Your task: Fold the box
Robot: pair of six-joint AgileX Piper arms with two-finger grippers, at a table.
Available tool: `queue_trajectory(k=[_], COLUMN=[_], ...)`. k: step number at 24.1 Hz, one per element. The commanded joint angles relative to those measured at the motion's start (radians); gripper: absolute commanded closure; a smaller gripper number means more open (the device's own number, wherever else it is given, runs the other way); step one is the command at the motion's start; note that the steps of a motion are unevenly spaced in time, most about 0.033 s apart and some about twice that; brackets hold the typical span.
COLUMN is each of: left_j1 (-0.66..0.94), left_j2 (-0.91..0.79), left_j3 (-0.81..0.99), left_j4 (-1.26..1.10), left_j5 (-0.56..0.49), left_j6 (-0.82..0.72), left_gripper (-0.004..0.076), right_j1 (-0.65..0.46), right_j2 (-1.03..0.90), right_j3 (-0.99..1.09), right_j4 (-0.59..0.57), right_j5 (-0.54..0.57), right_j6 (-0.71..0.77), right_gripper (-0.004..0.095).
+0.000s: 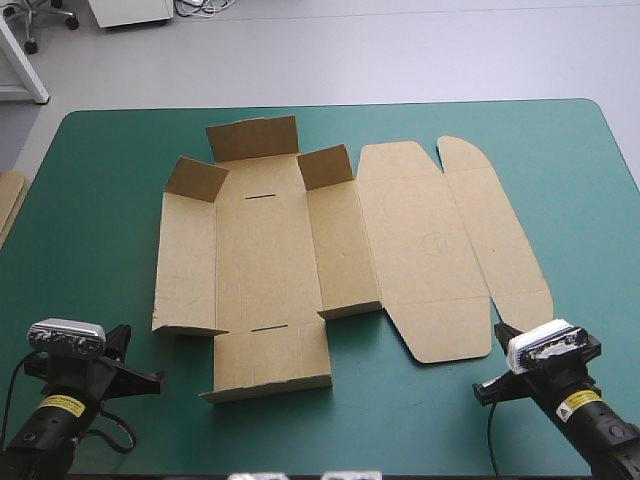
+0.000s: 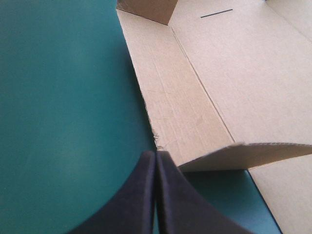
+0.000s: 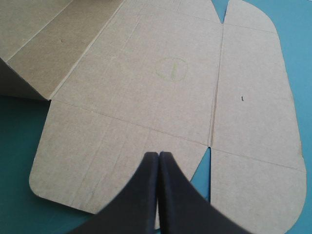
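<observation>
Lying nearly flat, the box (image 1: 290,260) faces the left hand (image 2: 156,158) and right hand (image 3: 159,157), both pinched together.

Open passage, as I see it: bare teal-green desk (image 1: 90,230) left of the box (image 1: 300,250), along its near side and beyond its right edge. Obstacles: three raised flaps (image 1: 252,138) at the box's far end, and a lifted near flap (image 2: 243,155) just beside my left hand (image 2: 157,155). The lid (image 3: 146,83) lies flat ahead of my right hand (image 3: 159,155).

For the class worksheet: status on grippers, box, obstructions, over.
Left gripper, right gripper: jaws shut, empty. Box mostly flat, far flaps raised. Spare board at table's left edge, apart.
</observation>
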Motion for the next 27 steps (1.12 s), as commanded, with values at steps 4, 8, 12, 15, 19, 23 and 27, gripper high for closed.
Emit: queue_trajectory(k=[4,8,12,15,19,23,27], left_j1=[-0.003,-0.003,-0.003,-0.003,-0.003,-0.003,-0.003], left_j2=[0.008,0.008,0.008,0.008,0.008,0.019,0.064], left_j3=[-0.028,-0.028,-0.028,-0.028,-0.028,-0.057,-0.13], left_j4=[-0.01,-0.01,-0.01,-0.01,-0.064,-0.129,-0.129], left_j5=[-0.069,-0.071,-0.071,-0.069,-0.071,-0.079,-0.057], left_j6=[-0.008,-0.008,-0.008,-0.008,-0.018,-0.067,-0.103], left_gripper=[0.0734,0.0734,0.0734,0.0734,0.0693,0.0437,0.0148], right_j1=[-0.001,-0.001,-0.001,-0.001,-0.001,-0.001,-0.001], right_j2=[0.011,0.011,0.011,0.011,0.011,0.011,0.011], right_j3=[-0.03,-0.03,-0.03,-0.03,-0.03,-0.03,-0.03], right_j4=[-0.004,-0.004,-0.004,-0.004,-0.004,-0.004,-0.004], right_j5=[-0.075,-0.075,-0.075,-0.075,-0.073,-0.073,-0.073], right_j6=[-0.006,-0.006,-0.006,-0.006,-0.006,-0.006,-0.006], right_gripper=[0.0928,0.0928,0.0928,0.0928,0.0928,0.0928,0.0928])
